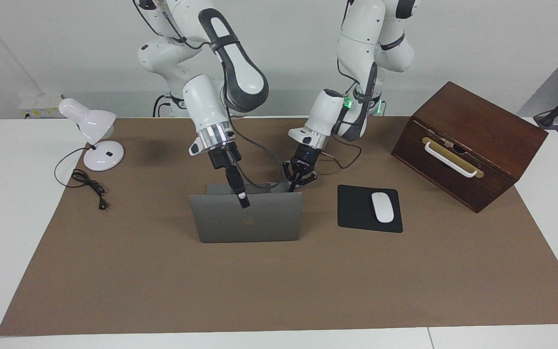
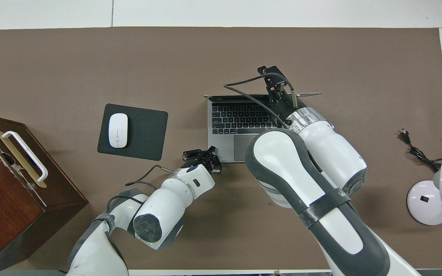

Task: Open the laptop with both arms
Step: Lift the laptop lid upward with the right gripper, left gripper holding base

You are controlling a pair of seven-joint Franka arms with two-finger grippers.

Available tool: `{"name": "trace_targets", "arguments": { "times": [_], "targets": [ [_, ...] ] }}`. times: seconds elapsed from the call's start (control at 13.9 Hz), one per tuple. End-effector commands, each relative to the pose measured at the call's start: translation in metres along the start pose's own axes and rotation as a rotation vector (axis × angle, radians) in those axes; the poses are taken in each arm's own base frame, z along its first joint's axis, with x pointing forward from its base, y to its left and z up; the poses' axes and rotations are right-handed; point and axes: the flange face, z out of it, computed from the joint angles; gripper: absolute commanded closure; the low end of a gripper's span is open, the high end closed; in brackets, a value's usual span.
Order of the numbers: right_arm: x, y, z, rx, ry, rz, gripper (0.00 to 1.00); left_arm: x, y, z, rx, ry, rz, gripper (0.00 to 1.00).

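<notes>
The silver-grey laptop (image 1: 247, 220) stands open in the middle of the brown mat, its lid nearly upright. The black keys and grey trackpad show in the overhead view (image 2: 240, 119). My right gripper (image 1: 243, 198) is open at the lid's top edge near its middle; it also shows in the overhead view (image 2: 274, 78). My left gripper (image 1: 301, 178) is open and rests, fingers down, on the base's corner nearest the robots, toward the left arm's end (image 2: 202, 154).
A black mouse pad (image 1: 356, 211) with a white mouse (image 1: 382, 207) lies beside the laptop toward the left arm's end. A brown wooden box (image 1: 470, 143) with a white handle stands past it. A white desk lamp (image 1: 96, 135) and its cable are at the right arm's end.
</notes>
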Motion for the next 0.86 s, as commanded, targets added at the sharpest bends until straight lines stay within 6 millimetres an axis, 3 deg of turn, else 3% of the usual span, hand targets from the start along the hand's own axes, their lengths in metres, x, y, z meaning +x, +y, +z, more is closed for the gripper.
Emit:
{"name": "trace_targets", "arguments": {
  "times": [0.0,0.79],
  "targets": [
    [0.016,-0.028,0.008,0.054,0.002,0.000,0.00,-0.011,-0.007,0.014,0.014,-0.020,0.010,1.00],
    [0.041,-0.042,0.012,0.078,0.005,0.024,0.00,-0.011,-0.008,0.014,0.014,-0.022,0.009,1.00]
  ]
}}
